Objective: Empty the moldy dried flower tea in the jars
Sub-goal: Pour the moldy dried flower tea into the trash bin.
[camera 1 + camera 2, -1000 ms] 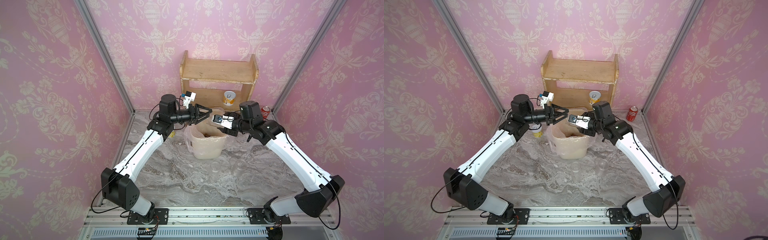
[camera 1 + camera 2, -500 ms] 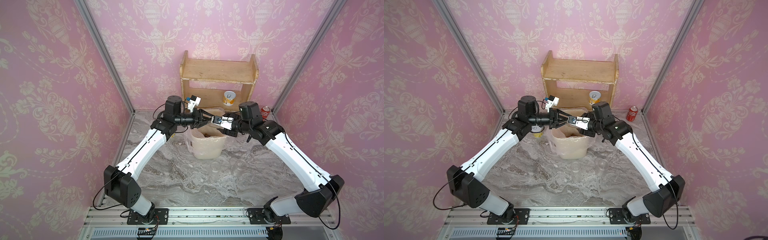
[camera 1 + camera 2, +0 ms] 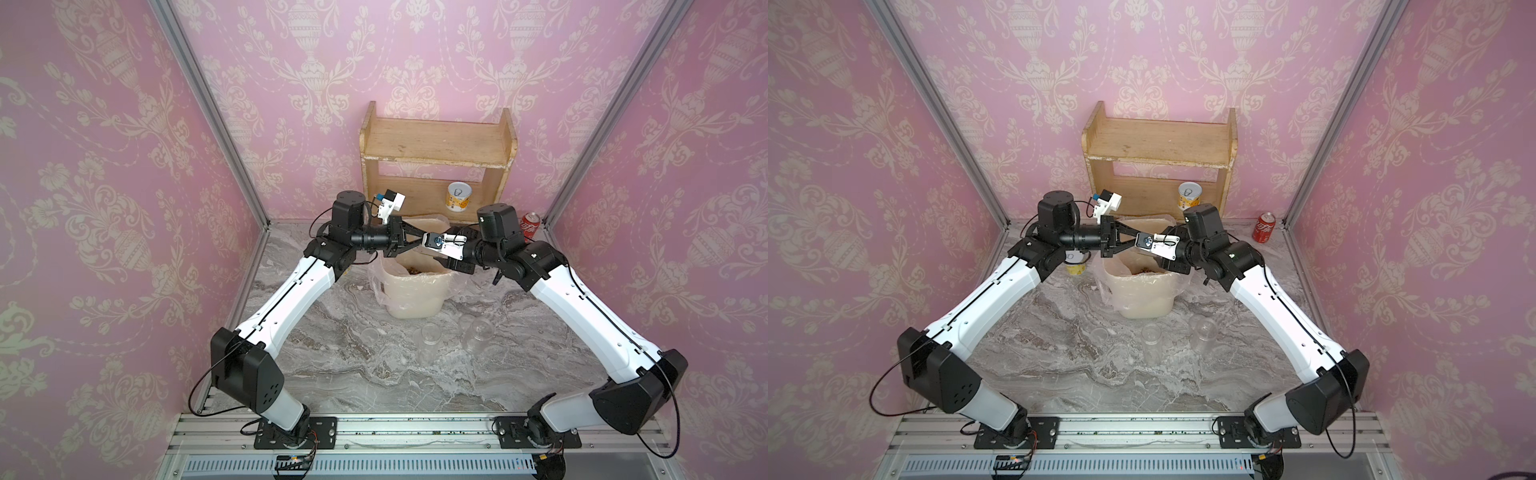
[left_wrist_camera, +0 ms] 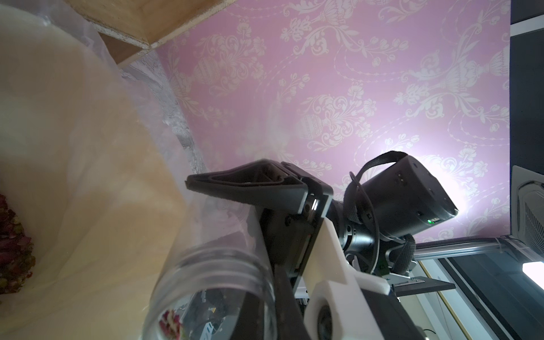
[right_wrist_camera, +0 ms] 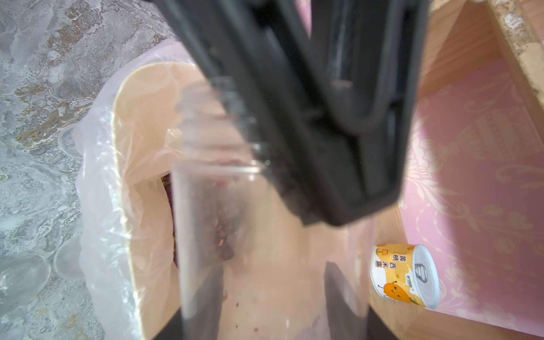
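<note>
Over a beige bag-lined bin (image 3: 411, 295) my right gripper (image 5: 270, 294) is shut on a clear jar (image 5: 206, 191), which lies tilted with its threaded mouth (image 4: 212, 270) open. A few buds of the moldy dried flower tea (image 4: 169, 319) cling inside it. More tea (image 3: 411, 270) lies heaped in the bin. My left gripper (image 3: 415, 242) is shut, and its fingers (image 4: 282, 294) sit at the jar's rim; whether they pinch the wall I cannot tell. Two more clear jars (image 3: 430, 336) (image 3: 482, 330) stand upright on the marble in front of the bin.
A wooden shelf (image 3: 436, 141) stands against the back wall with a yellow tin (image 3: 458, 197) on its lower board. A red cola can (image 3: 530, 222) is at the back right. Another yellow tin (image 3: 1076, 268) sits behind my left arm. A round lid (image 3: 369, 333) lies near the jars.
My left arm has barely moved, but its fingers have closed at the jar's mouth. The right arm and the jar have stayed put.
</note>
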Controlling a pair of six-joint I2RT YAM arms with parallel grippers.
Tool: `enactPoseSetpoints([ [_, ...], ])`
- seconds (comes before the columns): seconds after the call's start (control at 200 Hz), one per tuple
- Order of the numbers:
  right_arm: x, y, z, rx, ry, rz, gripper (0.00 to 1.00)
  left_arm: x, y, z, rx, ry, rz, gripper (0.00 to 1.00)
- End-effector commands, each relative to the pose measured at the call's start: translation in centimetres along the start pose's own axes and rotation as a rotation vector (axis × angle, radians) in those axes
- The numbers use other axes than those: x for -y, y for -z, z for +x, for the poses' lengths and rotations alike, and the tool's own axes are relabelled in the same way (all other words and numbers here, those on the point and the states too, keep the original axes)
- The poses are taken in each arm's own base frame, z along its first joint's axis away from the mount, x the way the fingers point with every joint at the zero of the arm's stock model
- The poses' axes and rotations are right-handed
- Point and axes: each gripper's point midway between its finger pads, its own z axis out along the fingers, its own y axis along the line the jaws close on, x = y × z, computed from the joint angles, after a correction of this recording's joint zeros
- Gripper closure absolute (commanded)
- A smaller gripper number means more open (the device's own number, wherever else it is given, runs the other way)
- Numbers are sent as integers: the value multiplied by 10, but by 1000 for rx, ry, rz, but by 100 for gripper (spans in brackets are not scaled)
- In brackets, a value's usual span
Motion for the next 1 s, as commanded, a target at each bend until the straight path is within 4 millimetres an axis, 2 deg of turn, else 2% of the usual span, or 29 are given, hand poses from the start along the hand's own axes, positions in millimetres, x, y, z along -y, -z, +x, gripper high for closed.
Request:
enactPoseSetpoints([
  [0.0,12,17,-9,39,-74,63,63,-1,-4,-9,21,-35,21,100],
  [0.215,28,50,-15,122,-231,138,35,2,3,-22,67,-55,31,100],
  [0.36,29,82,-26,249,-383,207,1,7,4,-29,85,-61,54,100],
  [0.435,31,99,-31,319,-461,242,0,9,5,-32,95,-62,65,100],
  [0.52,41,117,-31,376,-649,302,0,14,5,-36,105,-65,89,100],
  [0.67,75,141,-4,443,-1273,422,0,24,6,-42,126,-81,123,100],
  [0.766,84,137,12,499,-1671,371,0,26,5,-45,136,-81,136,100],
  [0.846,90,126,20,599,-1924,279,0,27,5,-47,142,-76,152,100],
  [0.961,99,115,27,796,-2156,165,2,30,5,-51,152,-70,178,100],
  [0.996,94,104,35,809,-2207,140,2,32,5,-51,155,-69,184,100],
])
